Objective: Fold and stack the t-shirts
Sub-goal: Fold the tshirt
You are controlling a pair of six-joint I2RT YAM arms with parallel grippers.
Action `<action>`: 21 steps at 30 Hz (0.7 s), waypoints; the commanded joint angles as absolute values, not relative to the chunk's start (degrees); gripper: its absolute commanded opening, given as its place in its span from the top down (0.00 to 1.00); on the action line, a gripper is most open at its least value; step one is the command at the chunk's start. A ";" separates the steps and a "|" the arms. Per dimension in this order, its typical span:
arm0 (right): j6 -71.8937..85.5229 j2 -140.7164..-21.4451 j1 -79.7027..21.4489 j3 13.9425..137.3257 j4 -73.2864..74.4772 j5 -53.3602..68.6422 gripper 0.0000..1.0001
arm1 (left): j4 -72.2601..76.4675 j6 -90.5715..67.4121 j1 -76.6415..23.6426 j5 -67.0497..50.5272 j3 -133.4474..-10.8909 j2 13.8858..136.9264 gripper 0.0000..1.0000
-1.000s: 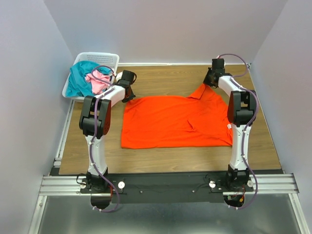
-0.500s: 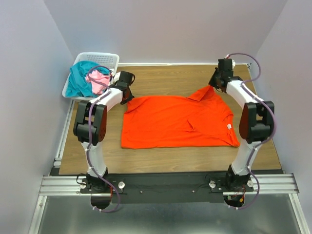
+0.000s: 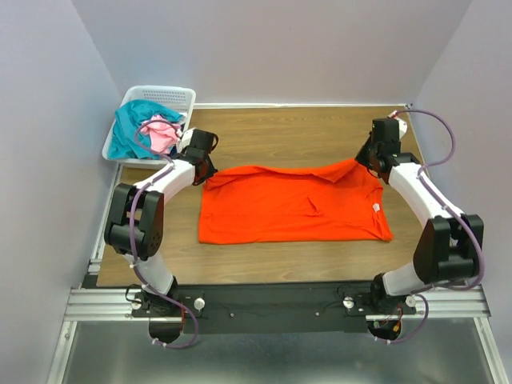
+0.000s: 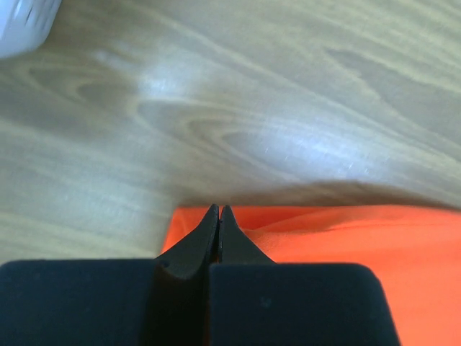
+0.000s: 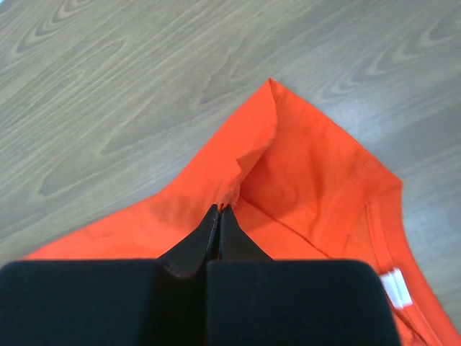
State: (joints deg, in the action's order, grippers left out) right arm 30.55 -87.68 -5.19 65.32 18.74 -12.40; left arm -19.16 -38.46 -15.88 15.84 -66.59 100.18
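The orange t-shirt [image 3: 292, 210] lies spread across the middle of the table, its far edge pulled into a taut line between both grippers. My left gripper [image 3: 206, 168] is shut on the shirt's far left corner; in the left wrist view the closed tips [image 4: 218, 210] sit right at the orange cloth [image 4: 346, 238]. My right gripper [image 3: 366, 162] is shut on the far right corner, pinching a raised fold of the cloth [image 5: 310, 166] at its tips [image 5: 219, 210]. A teal t-shirt [image 3: 130, 132] and a pink t-shirt [image 3: 164, 134] lie bunched in the basket.
The white slatted basket [image 3: 172, 93] stands at the table's far left corner, just behind my left arm; its corner [image 4: 21, 21] shows in the left wrist view. Grey walls close in the table on three sides. A white label [image 5: 392, 285] shows at the shirt's neck.
The right arm swung out to the right and the left gripper drew nearer, stretching the shirt's far edge straight. The right jaws closed fully on the cloth.
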 commanded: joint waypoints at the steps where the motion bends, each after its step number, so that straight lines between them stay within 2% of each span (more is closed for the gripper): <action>1: 31.56 -79.92 -5.36 61.27 23.10 -15.29 0.99 | -17.23 -39.99 -16.35 16.87 -63.81 95.89 1.00; 11: 31.99 -68.66 -5.45 54.67 33.21 -13.62 0.99 | -16.96 -40.87 -17.23 17.40 -59.68 91.59 1.00; 21: 31.91 -63.29 -5.45 53.00 40.25 -12.04 0.99 | -16.70 -41.05 -17.31 17.84 -57.13 88.24 1.00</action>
State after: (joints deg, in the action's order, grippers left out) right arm 31.51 -65.56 -5.21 54.15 34.89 -12.67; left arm -17.65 -40.42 -17.02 16.08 -58.48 90.56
